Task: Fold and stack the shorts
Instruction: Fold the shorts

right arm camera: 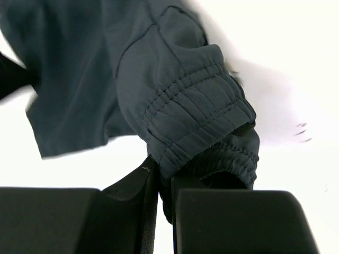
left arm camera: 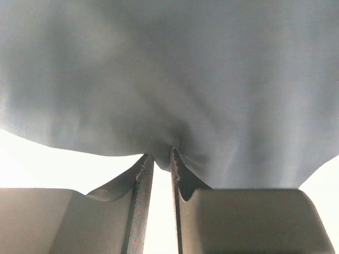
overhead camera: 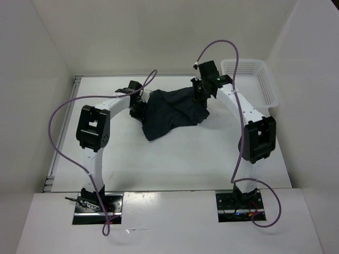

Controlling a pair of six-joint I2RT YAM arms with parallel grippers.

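The dark shorts point(overhead camera: 169, 114) hang crumpled between my two grippers over the far middle of the white table. My left gripper point(overhead camera: 139, 103) is shut on their left edge; in the left wrist view the cloth point(left arm camera: 175, 79) fills the frame and is pinched at the fingertips point(left arm camera: 161, 156). My right gripper point(overhead camera: 202, 91) is shut on the elastic waistband point(right arm camera: 196, 116) at the shorts' right end, the band squeezed between the fingers point(right arm camera: 161, 174).
A white lattice basket point(overhead camera: 254, 79) stands at the far right corner of the table, just right of my right arm. White walls close the table on the left, back and right.
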